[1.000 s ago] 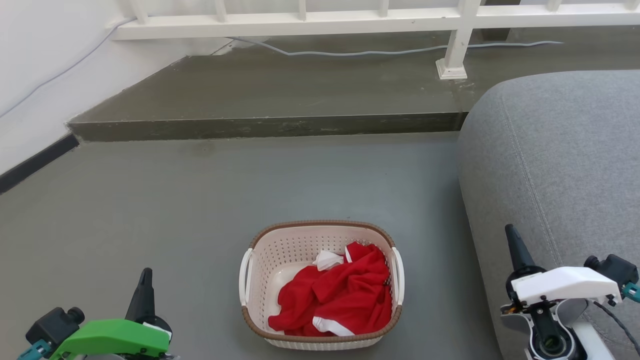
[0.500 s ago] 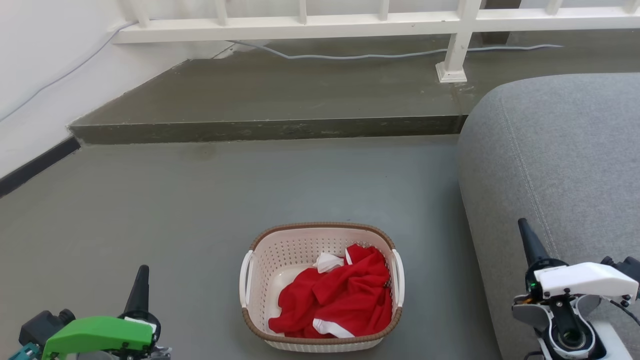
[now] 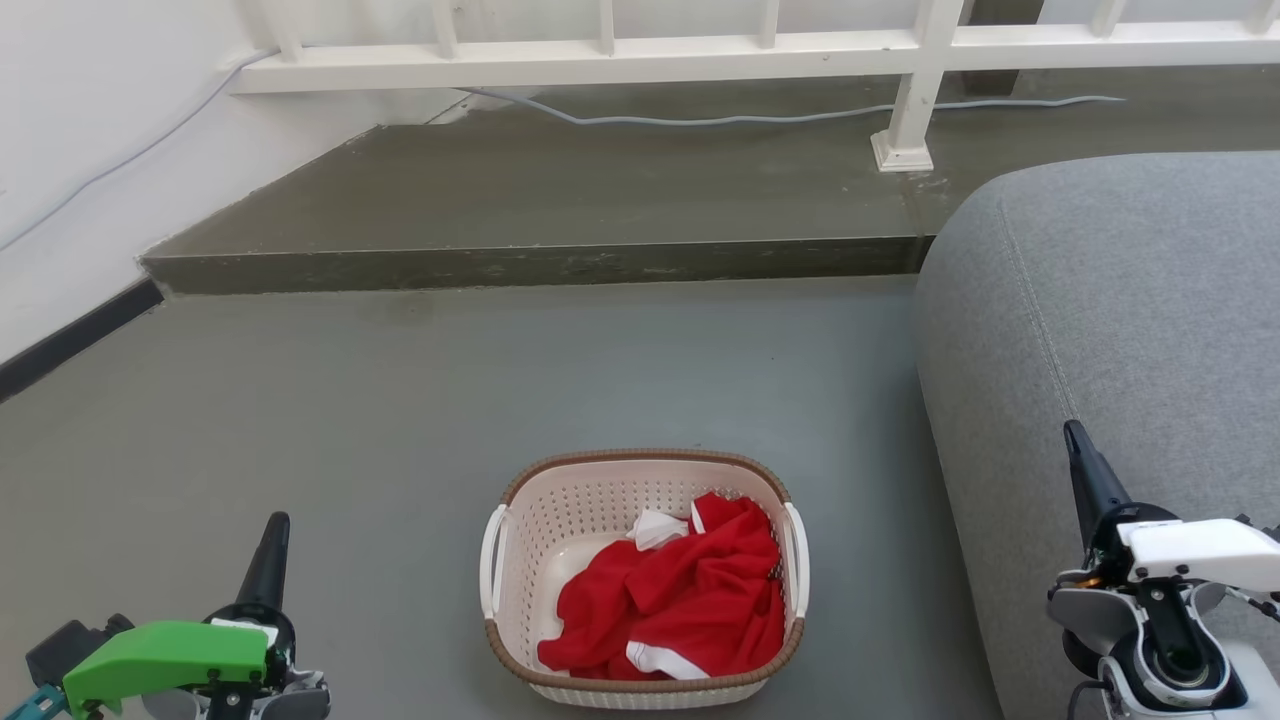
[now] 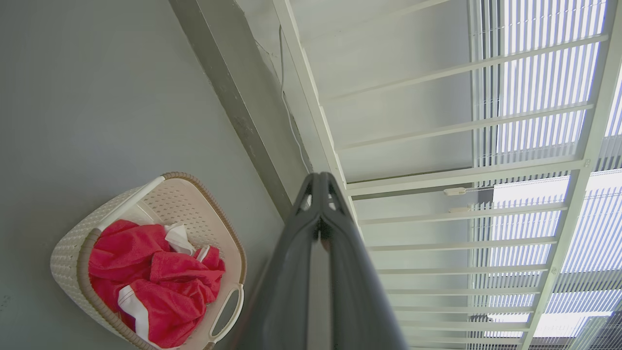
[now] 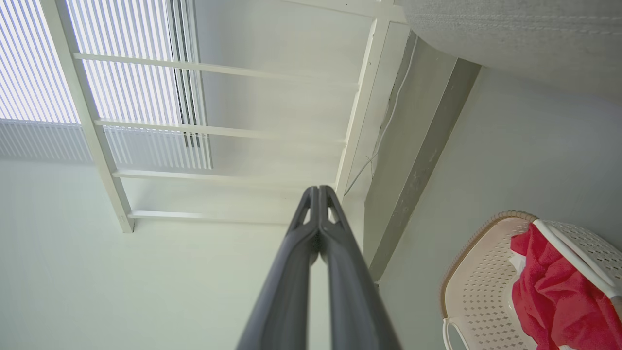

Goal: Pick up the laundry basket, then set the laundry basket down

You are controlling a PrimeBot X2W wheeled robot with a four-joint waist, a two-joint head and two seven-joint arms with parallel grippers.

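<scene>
Laundry basket [image 3: 600, 495] sits on the grey floor [image 3: 400, 400], well short of the raised step [image 3: 540, 262] and near the sofa [image 3: 1120, 300] on the robot's right, with a red garment [image 3: 680, 590] heaped inside. It lies between the two arms, the left handle [image 3: 490, 560] toward the left claw [image 3: 274, 530] and the right handle [image 3: 798, 560] toward the right claw [image 3: 1080, 445]. Its long axis runs left to right. Both claws are closed on nothing, fingers pressed together, well apart from the basket. The left looks nearer its handle; the right stands over by the sofa. Against a second ago the view has slid a little, so the camera has moved. Measured from the basket, both claws stand farther out, the right more so.
</scene>
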